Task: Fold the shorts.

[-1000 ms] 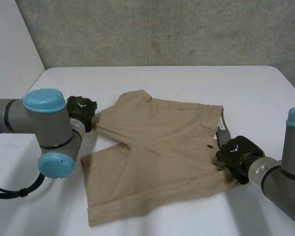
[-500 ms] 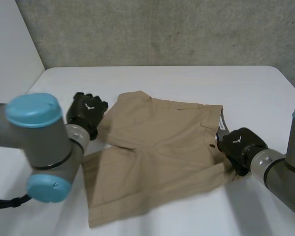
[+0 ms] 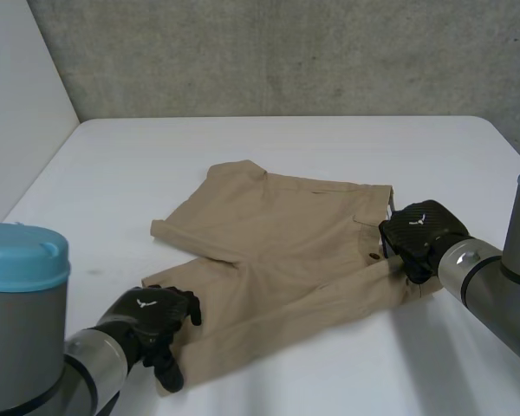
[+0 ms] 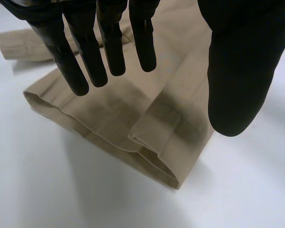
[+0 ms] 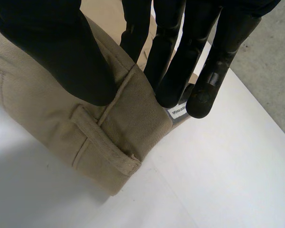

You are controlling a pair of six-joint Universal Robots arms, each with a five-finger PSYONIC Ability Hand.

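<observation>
The shorts are spread flat on the white table, with the waistband to the right and the legs to the left. The waistband is pinched toward its near end between the thumb and straight fingers of the right hand, and the cloth is raised in a ridge there. The left hand is held over the near leg's hem, fingers straight and spread wide from the thumb, with nothing gripped. For a clean fold, the hem corner should probably be caught through both layers before anything is lifted. Both ends are then best carried to the far side together, so that the edges are matched.
</observation>
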